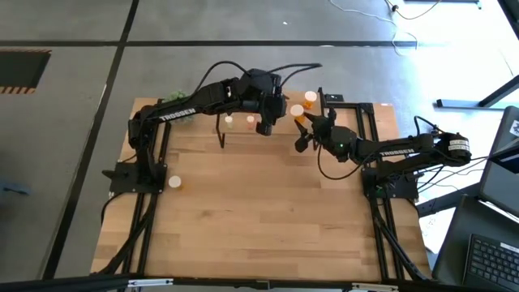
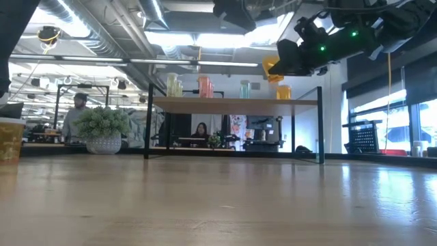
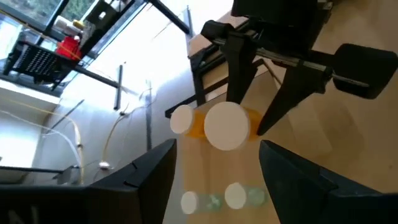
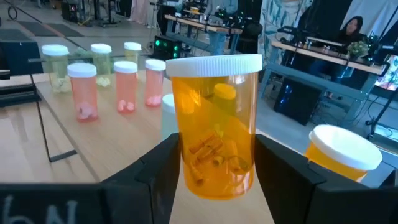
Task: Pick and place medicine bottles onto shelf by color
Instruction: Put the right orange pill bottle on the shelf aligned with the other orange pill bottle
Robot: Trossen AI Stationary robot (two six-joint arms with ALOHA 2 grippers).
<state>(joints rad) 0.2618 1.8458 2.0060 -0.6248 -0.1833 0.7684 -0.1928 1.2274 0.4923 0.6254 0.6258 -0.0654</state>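
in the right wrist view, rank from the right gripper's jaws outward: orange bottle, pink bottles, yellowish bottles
1. Orange bottle: held between the right gripper jaws.
2. Pink bottles: standing on the shelf, behind it.
3. Yellowish bottles: farthest, at the row's far end.

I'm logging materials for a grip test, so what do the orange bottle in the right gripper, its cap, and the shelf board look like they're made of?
Orange bottle: likely clear amber plastic, glossy; its contents show through the wall.
Its cap: seemingly white opaque plastic with a ridged edge.
Shelf: a pale wood-look board on thin black legs, probably metal.
Right gripper is closed on the bottle.
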